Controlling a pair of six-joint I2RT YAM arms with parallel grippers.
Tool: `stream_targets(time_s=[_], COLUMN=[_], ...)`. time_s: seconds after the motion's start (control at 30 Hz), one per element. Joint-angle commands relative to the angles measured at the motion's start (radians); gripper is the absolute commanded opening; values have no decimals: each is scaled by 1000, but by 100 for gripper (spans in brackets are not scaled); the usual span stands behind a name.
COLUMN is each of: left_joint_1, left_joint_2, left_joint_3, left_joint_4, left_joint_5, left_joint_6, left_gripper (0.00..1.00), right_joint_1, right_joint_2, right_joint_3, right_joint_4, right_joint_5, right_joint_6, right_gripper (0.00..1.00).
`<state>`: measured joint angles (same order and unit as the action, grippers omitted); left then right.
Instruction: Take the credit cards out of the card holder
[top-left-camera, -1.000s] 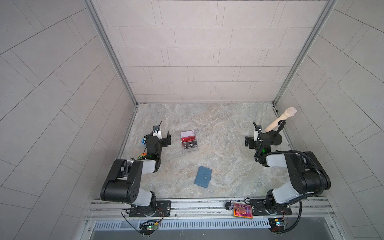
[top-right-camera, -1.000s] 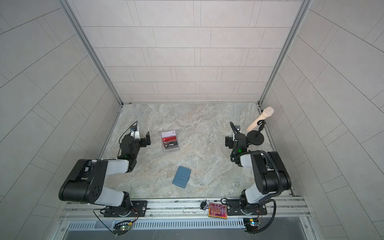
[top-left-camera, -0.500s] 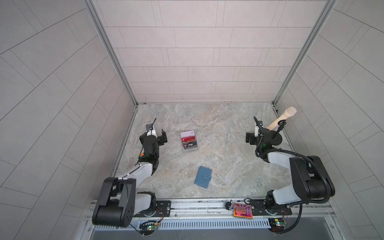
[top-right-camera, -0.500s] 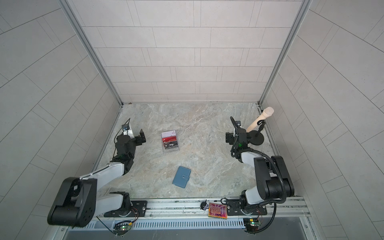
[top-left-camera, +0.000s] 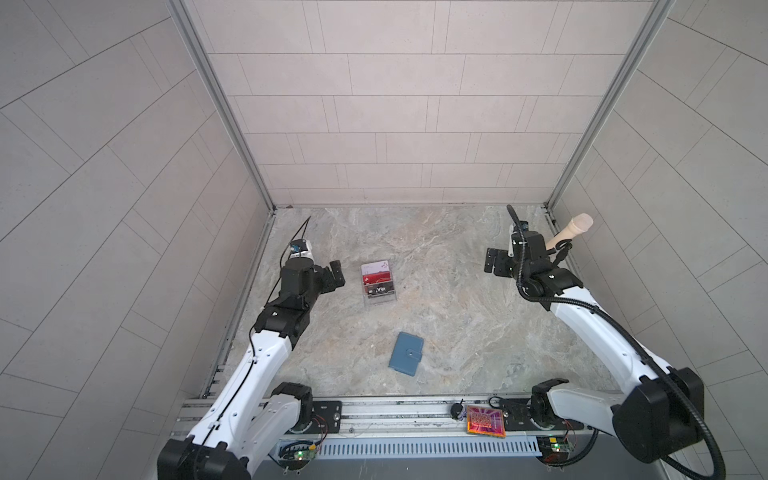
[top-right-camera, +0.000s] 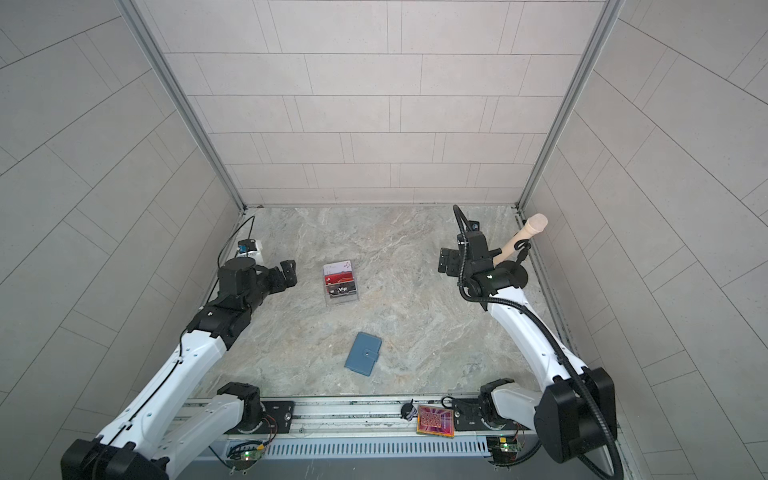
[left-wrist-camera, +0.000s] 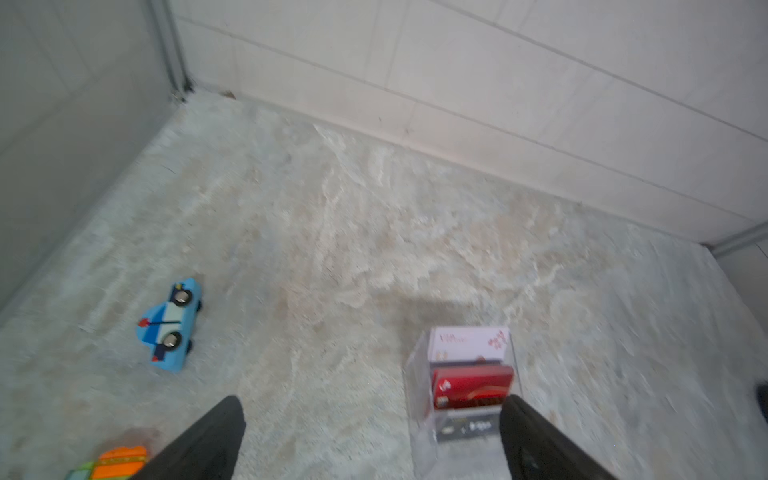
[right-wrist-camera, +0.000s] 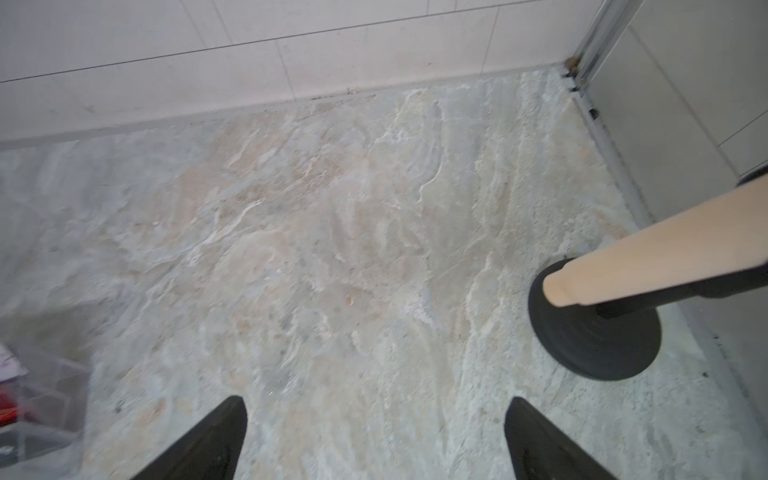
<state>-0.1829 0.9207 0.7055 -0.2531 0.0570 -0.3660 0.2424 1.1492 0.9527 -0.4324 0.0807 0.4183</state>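
Observation:
Three credit cards stand in a clear acrylic tiered stand (top-left-camera: 380, 300): a pale one (top-left-camera: 376, 267), a red one (top-left-camera: 377, 277) and a dark "Vip" one (top-left-camera: 379, 289). The card holder (top-left-camera: 406, 354), a slate-blue wallet with a snap tab, lies shut nearer the front, also in the other top view (top-right-camera: 363, 354). My left gripper (top-left-camera: 334, 276) hovers open just left of the stand. The left wrist view shows the red card (left-wrist-camera: 471, 384) beside one finger of the left gripper (left-wrist-camera: 374, 436). My right gripper (top-left-camera: 494, 264) is open and empty at the far right, over bare floor (right-wrist-camera: 376, 436).
A wooden microphone on a black base stands by the right wall, close behind my right gripper. A blue toy car (left-wrist-camera: 172, 324) and an orange-green toy (left-wrist-camera: 112, 463) lie near the left wall. An orange-pink tile (top-left-camera: 485, 420) rests on the front rail.
Both arms have unfolded from a tucked pose. The left gripper has shifted toward the stand. Cards, stand and wallet have not moved.

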Motion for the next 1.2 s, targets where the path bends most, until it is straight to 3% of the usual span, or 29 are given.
stream_targets(time_s=[0.0,0.2,0.33,0.6,0.77,0.93,1.17], left_joint_1=[-15,-31,-78,-280,-383,-431,-464], left_joint_2=[28,-17,-20,70,134,186,264], left_joint_3=[32,-20,-62,-173,-257,-292,-338], left_joint_4=[-231,-290,-310,-163,-42,53,221], left_joint_5=[239,463,542,570,562,573,614], left_joint_6=[16,36,34,-99,-174,-198,-254], left_gripper=[100,96,93,80,75,72,63], right_joint_1=[46,106,213,357,458,495,534], right_joint_2=[-60,-77,-76,-47,-50,-22,95], right_joint_3=[-40,-137,-197,-365,-407,-425,-424], right_joint_4=[-172,-163,-133,82,139,188,276], right_joint_5=[-119,-381,-426,-528,-503,-512,-555], right_joint_6=[131,219,276,446,489,502,498], right_gripper=[98,90,84,77,69,61,57])
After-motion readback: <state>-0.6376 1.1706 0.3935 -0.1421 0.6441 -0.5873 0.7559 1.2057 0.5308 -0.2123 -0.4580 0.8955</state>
